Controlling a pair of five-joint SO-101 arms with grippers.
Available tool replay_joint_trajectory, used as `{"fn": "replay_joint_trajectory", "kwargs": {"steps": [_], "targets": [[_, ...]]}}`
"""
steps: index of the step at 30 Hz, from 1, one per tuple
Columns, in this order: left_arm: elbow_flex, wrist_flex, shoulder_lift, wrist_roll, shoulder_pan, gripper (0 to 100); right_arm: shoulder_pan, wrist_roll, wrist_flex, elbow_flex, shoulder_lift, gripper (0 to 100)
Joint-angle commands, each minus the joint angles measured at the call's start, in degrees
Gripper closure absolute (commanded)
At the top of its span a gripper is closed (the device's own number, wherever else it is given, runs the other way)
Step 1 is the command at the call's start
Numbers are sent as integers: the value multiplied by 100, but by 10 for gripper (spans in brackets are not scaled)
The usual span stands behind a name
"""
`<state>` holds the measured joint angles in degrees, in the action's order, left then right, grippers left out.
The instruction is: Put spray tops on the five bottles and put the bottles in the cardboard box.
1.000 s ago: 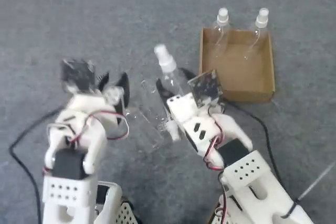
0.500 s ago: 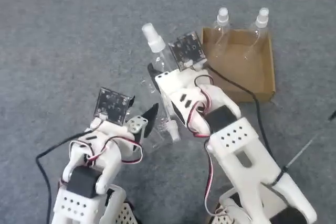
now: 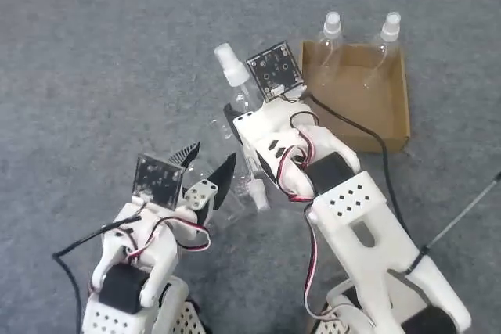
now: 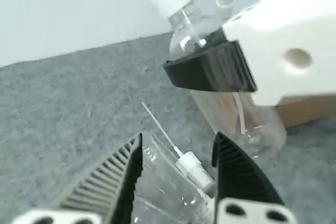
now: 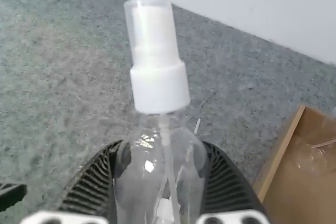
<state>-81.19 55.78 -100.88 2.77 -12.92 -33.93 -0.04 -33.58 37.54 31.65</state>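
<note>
Boxing looks the step in hand: right pincer (image 5: pixel 160 171) is clamped on a clear plastic bottle with white spray top (image 3: pixel 239 87), just beside the brown cardboard box (image 3: pixel 395 115). Next, lift it over the box wall, clear of two capped clear bottles (image 3: pixel 333 37) inside. Left pincer (image 4: pixel 177 142), jaws apart, hovers over an uncapped clear bottle (image 4: pixel 157 192) lying farther from the box

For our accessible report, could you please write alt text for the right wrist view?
The right gripper clamps a clear bottle fitted with a white spray top, above grey carpet; a corner of the cardboard box lies nearby.
</note>
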Motion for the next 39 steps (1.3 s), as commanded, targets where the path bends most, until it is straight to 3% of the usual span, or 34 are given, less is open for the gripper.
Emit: {"fn": "replay_joint_trajectory", "kwargs": {"steps": [1,9,13,21,27,32,39], "targets": [[22,-158,-273,9,-18,797,40,-62,-13,-492,75,993],[48,-35,-343,35,-18,791,40,-62,-673,-853,444,993],[84,-44,-343,510,-18,719,40,-70,-1024,-897,681,993],[303,-9,-343,721,-18,654,-198,-70,-796,-897,681,993],[268,-53,-334,721,-18,654,-418,-273,-699,-897,752,993],[259,-79,-325,721,-18,655,-840,-352,-1147,-1029,963,993],[171,-88,-325,695,-18,655,-848,-325,-1956,-1143,1824,993]]}}
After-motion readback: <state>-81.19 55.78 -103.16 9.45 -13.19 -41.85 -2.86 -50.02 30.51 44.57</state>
